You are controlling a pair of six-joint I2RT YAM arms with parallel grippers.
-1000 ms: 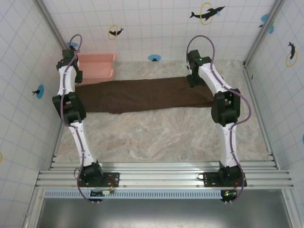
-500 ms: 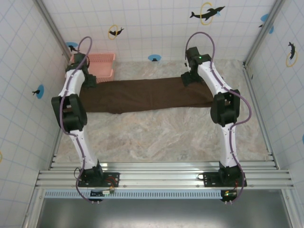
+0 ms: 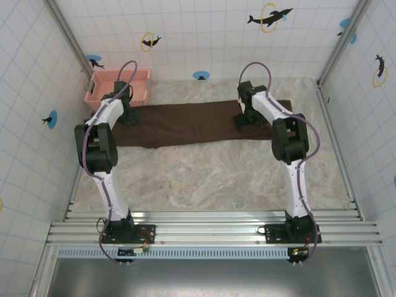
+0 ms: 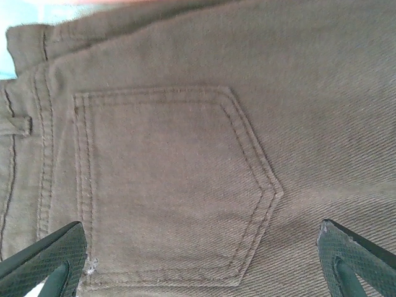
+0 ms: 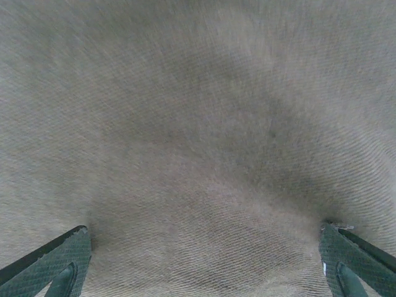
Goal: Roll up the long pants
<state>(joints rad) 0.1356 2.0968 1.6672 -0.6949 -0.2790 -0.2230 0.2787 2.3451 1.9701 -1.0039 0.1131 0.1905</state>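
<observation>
Where the bare marbled surface point(image 3: 210, 179) gives way, finds the long pants point(image 3: 192, 124) spread flat in one dark brown strip, running rightward from just in front of the pink basket point(image 3: 117, 83). Has the left gripper point(image 4: 198, 263) wide open and empty over the back pocket point(image 4: 167, 185) at the basket end. Has the right gripper point(image 5: 201, 263) equally open over plain cloth toward the end away from the basket. Judged soft, limp, light twill, not slippery or fragile, likely to sag when lifted. Best pinched along one end's edge, then rolled tightly.
</observation>
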